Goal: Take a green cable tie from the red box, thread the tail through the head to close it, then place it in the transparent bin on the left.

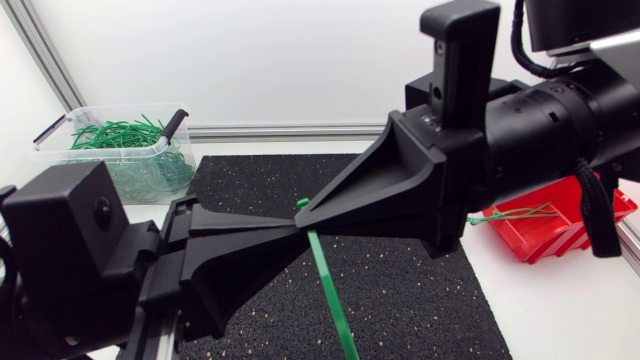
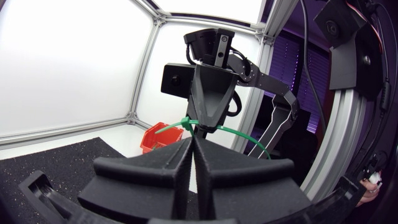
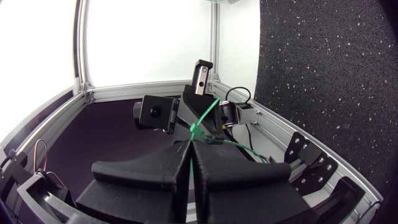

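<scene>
Both arms are raised above the mat with their gripper tips meeting. A green cable tie [image 1: 328,280] is pinched there, its head [image 1: 302,204] at the tips and the loop of its strap hanging down toward the mat. My left gripper [image 1: 290,232] is shut on the tie from below and to the left. My right gripper [image 1: 306,202] is shut on it from the right. In the left wrist view the tie [image 2: 239,134] arcs away beside the right gripper [image 2: 205,127], ahead of my left gripper [image 2: 193,138]. In the right wrist view the tie [image 3: 206,116] runs from my right gripper [image 3: 189,144] to the left gripper [image 3: 185,121].
The transparent bin [image 1: 60,128] at the back left holds several green ties. The red box [image 1: 570,225] stands at the right with a few green ties [image 1: 512,213] in it. A black speckled mat [image 1: 420,290] covers the middle of the table.
</scene>
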### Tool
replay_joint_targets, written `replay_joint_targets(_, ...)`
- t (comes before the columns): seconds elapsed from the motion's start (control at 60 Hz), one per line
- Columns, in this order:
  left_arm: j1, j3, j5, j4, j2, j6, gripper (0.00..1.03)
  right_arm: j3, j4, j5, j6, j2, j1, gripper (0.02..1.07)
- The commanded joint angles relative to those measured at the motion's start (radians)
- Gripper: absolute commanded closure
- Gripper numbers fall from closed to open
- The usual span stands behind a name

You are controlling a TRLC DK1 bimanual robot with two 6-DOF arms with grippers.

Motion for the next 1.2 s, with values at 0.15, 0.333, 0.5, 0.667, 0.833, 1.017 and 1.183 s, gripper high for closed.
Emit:
replay_joint_targets(0.15, -0.039, 0.002, -0.013, 0.008, -0.014, 0.048, 0.99, 0.004, -0.021, 0.025, 0.031, -0.006, -0.014, 1.01)
replay_joint_targets(0.333, -0.032, 0.002, -0.024, 0.008, -0.021, 0.060, 0.99, -0.015, -0.041, 0.027, 0.020, -0.035, -0.023, 1.01)
replay_joint_targets(0.5, -0.030, 0.002, -0.028, 0.009, -0.016, 0.062, 0.99, -0.029, -0.044, 0.027, 0.003, -0.050, -0.037, 0.99)
replay_joint_targets(0.667, -0.016, 0.006, -0.031, 0.020, 0.009, 0.067, 0.99, -0.035, -0.046, 0.027, -0.003, -0.081, -0.012, 0.72)
replay_joint_targets(0.833, 0.010, 0.006, -0.030, 0.026, 0.021, 0.077, 0.99, -0.030, -0.073, 0.028, -0.038, -0.106, -0.012, 0.72)
replay_joint_targets(1.017, 0.042, -0.001, -0.031, 0.040, 0.041, 0.139, 0.99, -0.006, -0.139, 0.021, -0.139, -0.109, -0.068, 0.72)
replay_joint_targets(1.183, 0.043, -0.004, -0.048, 0.042, 0.050, 0.223, 0.99, 0.007, -0.161, 0.007, -0.247, -0.072, -0.109, 0.72)
